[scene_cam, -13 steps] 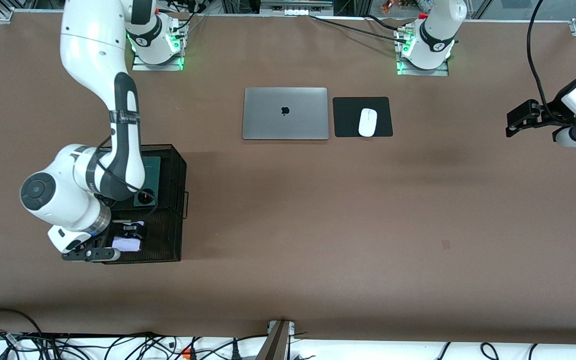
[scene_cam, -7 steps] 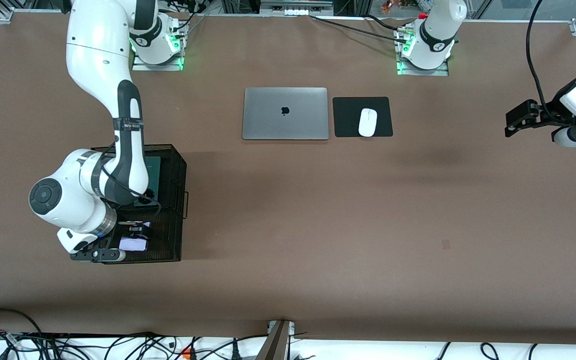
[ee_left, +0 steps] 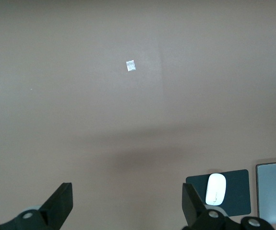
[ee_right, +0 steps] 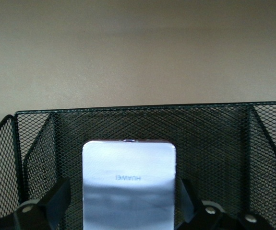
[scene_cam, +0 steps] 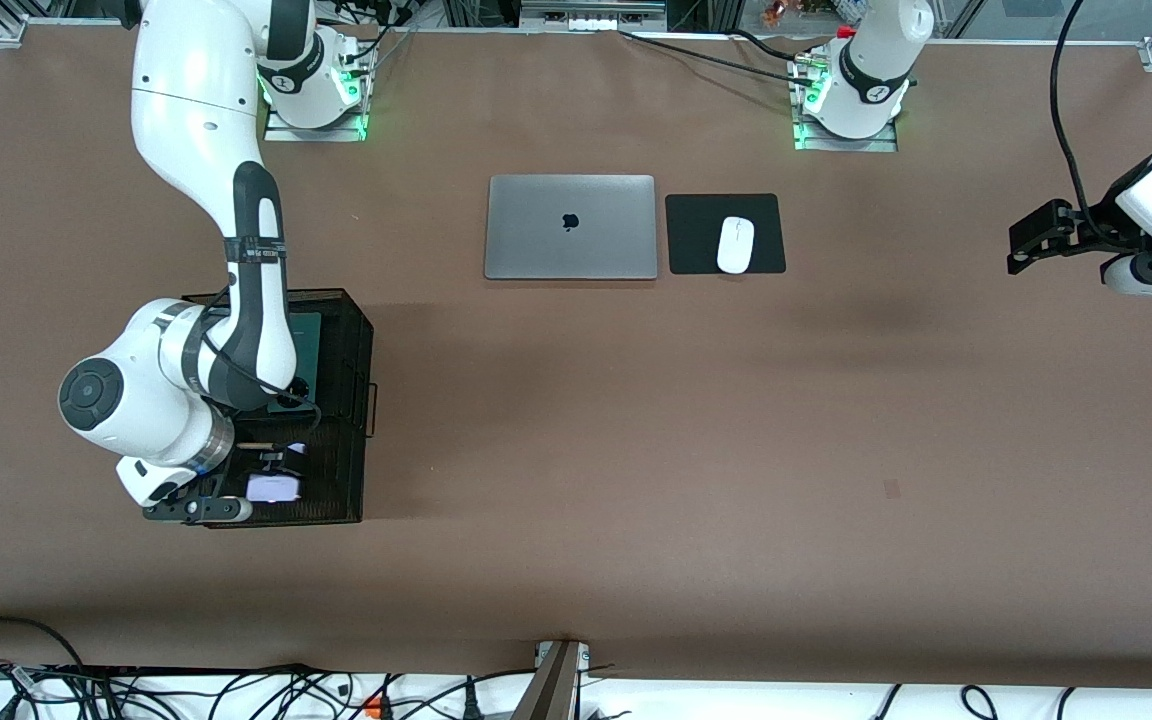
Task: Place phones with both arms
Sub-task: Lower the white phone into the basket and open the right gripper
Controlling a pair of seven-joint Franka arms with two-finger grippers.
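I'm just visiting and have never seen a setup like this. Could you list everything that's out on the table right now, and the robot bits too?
Table: one, brown, under everything.
Laptop: one, silver, lid shut, midway between the arm bases.
Mouse pad: one, black, beside the laptop toward the left arm's end.
Mouse: one, white, on the mouse pad.
Mesh basket: one, black, toward the right arm's end.
Lilac-white phone: one, pale, inside the basket.
Green phone: one, dark, in the basket, mostly hidden by the right arm.
Right gripper: black, open, around the lilac-white phone in the basket.
Left gripper: black, open, empty; this arm waits over its end of the table.
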